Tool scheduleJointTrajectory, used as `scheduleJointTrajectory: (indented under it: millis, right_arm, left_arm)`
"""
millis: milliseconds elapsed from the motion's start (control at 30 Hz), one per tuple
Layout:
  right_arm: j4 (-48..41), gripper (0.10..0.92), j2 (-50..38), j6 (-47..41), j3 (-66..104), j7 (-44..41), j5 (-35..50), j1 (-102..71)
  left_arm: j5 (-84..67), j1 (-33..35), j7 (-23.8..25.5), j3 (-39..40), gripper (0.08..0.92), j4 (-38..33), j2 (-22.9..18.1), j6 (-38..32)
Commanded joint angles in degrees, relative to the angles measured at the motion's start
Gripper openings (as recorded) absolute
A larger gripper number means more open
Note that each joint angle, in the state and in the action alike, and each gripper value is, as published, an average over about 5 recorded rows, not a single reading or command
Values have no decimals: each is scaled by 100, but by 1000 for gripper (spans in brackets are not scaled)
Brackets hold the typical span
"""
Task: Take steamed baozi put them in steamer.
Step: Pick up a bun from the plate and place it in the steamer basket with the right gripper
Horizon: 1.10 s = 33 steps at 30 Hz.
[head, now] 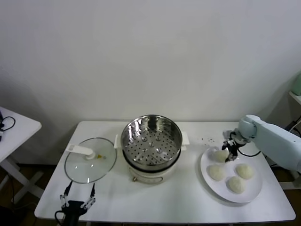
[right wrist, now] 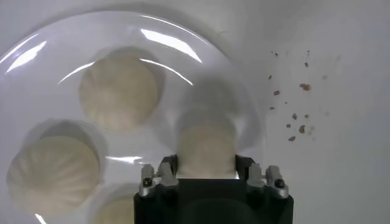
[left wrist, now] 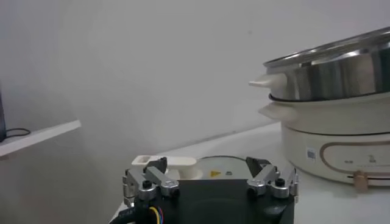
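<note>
Right end effector sits at the right of the head frame, over the upper-left part of the white plate, its fingers closing around one steamed baozi. Three more buns lie on the plate just below it. At frame centre the steamer stands on its cream cooker base, its perforated basket holding nothing. A glass lid lies on the bench to its left. Left end effector hangs at the lower left edge, fingers spread apart, holding nothing.
</note>
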Motion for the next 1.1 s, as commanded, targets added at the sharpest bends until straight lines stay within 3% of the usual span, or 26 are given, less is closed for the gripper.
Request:
scheduleJointTrajectory:
  millis: [33, 333, 600, 900, 1100]
  right_arm:
    - [110, 599, -44, 18, -59, -3, 7, 124]
    - [1493, 602, -504, 480, -1479, -131, 730, 1981]
    - [2600, 602, -92, 1092, -2456, -217, 1126, 3847]
    - [3060, 612, 890, 1603, -2494, -15, 1038, 4187]
    - [2862, 615, 1521, 1889, -2478, 194, 635, 3774]
  left_arm:
    - [2, 11, -4, -6, 823, -15, -159, -4]
    - [53, 43, -6, -13, 823, -39, -171, -10]
    - [107, 51, -21, 24, 823, -63, -219, -12]
    - [140, 54, -55, 35, 823, -82, -266, -48]
    - [114, 49, -66, 5, 823, -83, -265, -52]
